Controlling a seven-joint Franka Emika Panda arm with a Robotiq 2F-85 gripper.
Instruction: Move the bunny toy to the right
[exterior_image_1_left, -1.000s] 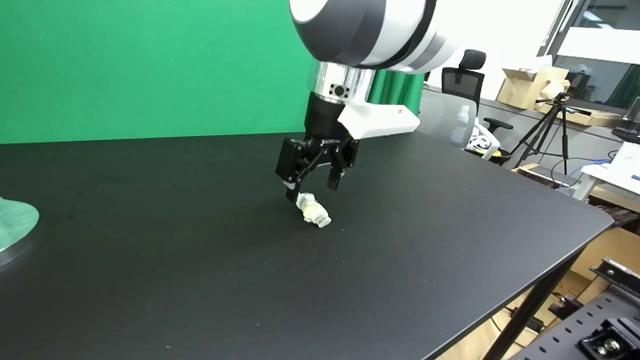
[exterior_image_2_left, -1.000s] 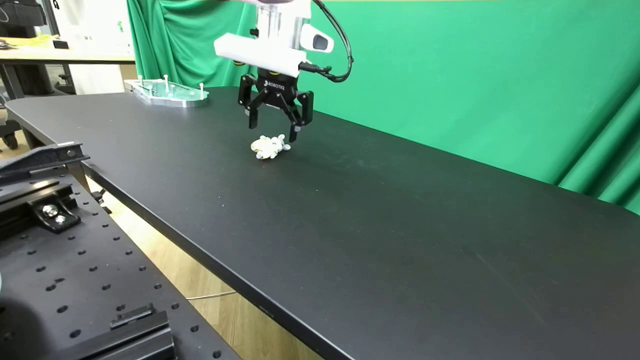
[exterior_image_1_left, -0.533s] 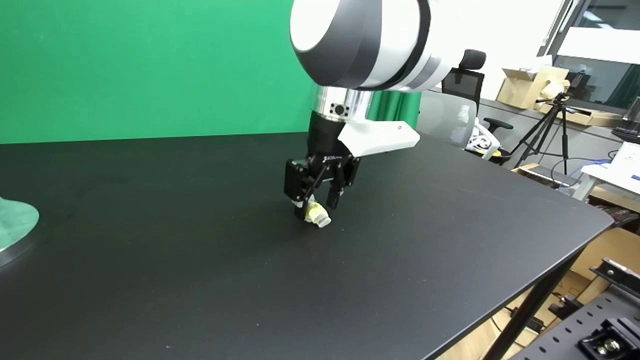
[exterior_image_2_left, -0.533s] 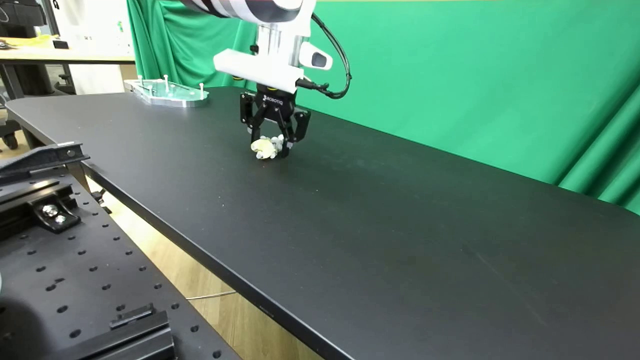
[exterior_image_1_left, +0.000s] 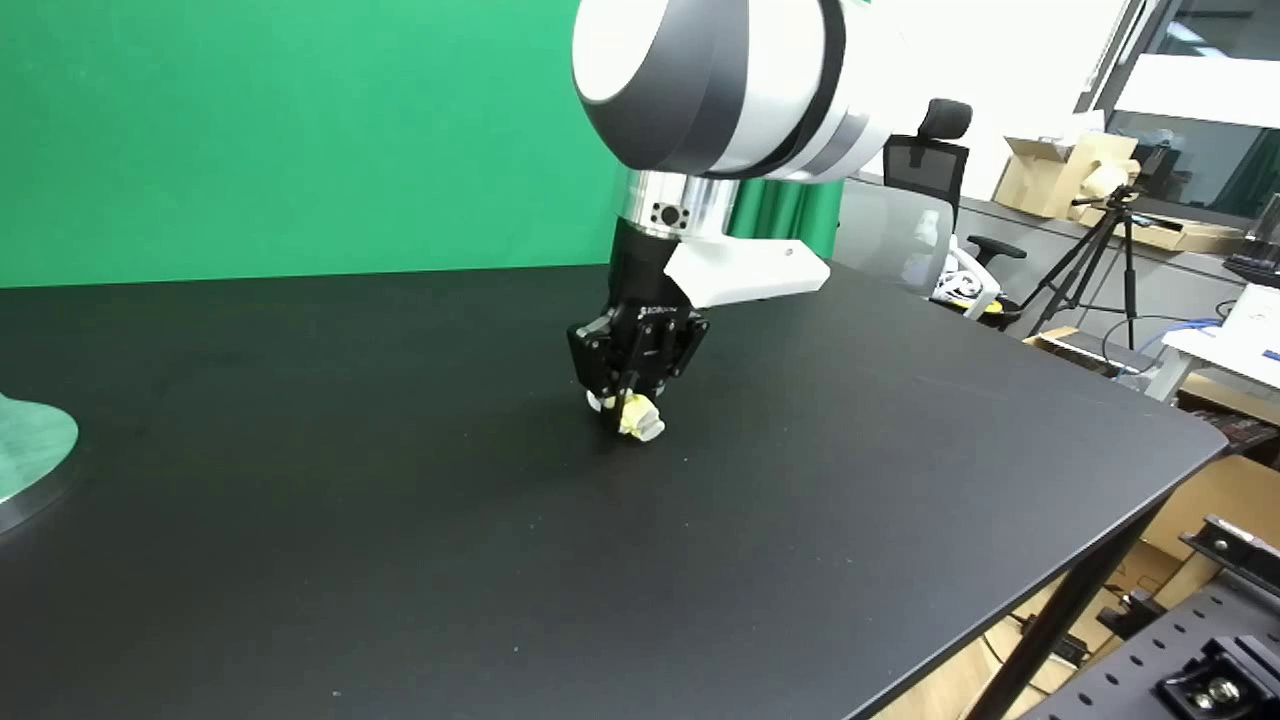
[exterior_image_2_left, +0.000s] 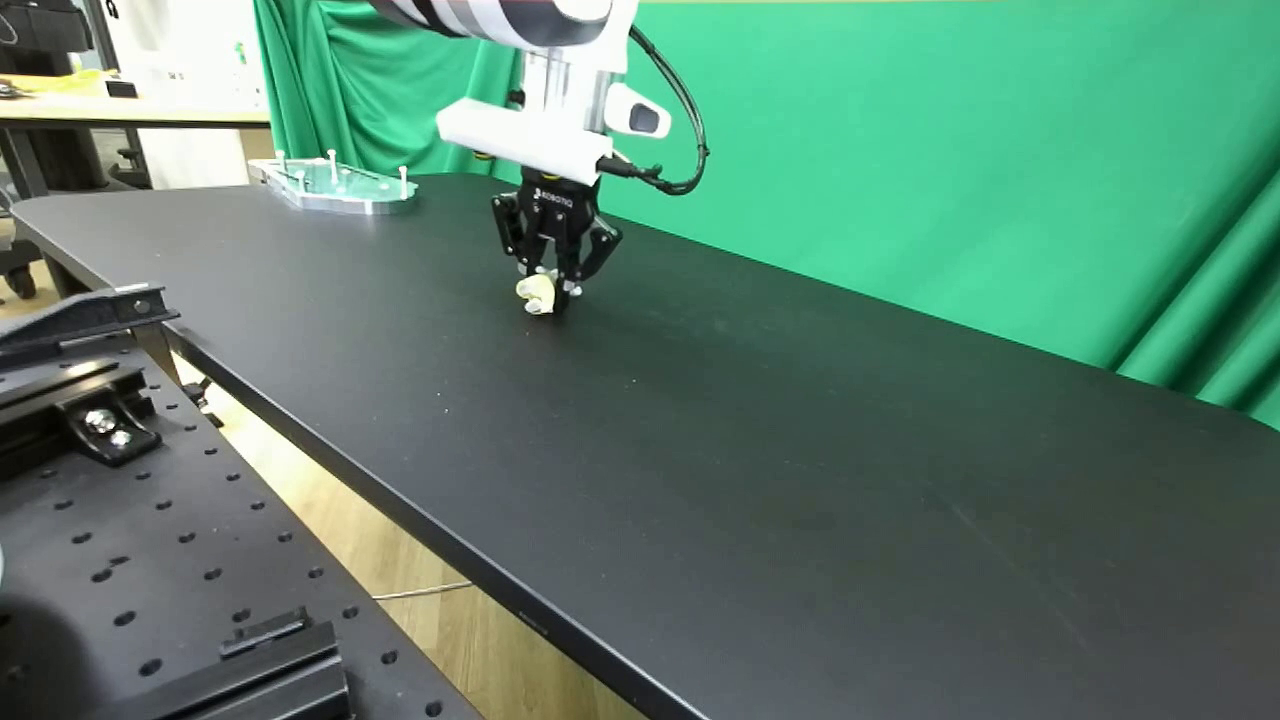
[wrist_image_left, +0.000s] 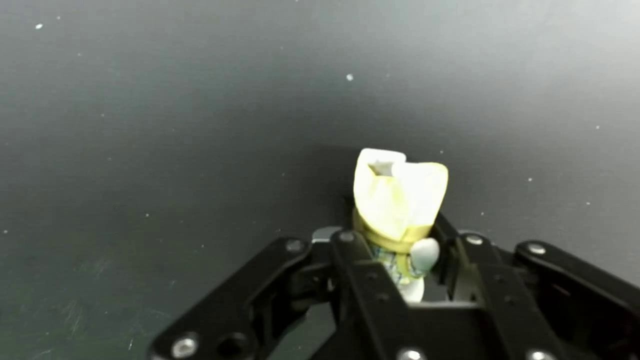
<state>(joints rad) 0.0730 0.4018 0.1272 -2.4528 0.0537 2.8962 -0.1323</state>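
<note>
Grip stage. The bunny toy (wrist_image_left: 400, 200) is clamped in the hand (exterior_image_2_left: 549, 288), with the fingers (wrist_image_left: 377, 287) set against its two sides; in the wrist view it is seen right of centre, its cream end pointed toward the top of the frame and its patterned part half hidden lower down. In an exterior view the bunny toy (exterior_image_1_left: 641, 418) is found at the middle of the frame, somewhat below mid-height, with both ends protruding past the fingers; in an exterior view the bunny toy (exterior_image_2_left: 538, 293) is located left of centre, above mid-height. Contact with the counter (exterior_image_1_left: 400, 550) can be neither confirmed nor ruled out. Progress: reach and grip are judged complete; the carry to the right and the release are judged yet to be done. No end spot is given in the task sentence, so which side is meant by "right" cannot be fixed from these frames. Next, a slight lift is probably called for before the sideways carry. Some twisting is to be expected, since only the middle appears gripped.
</note>
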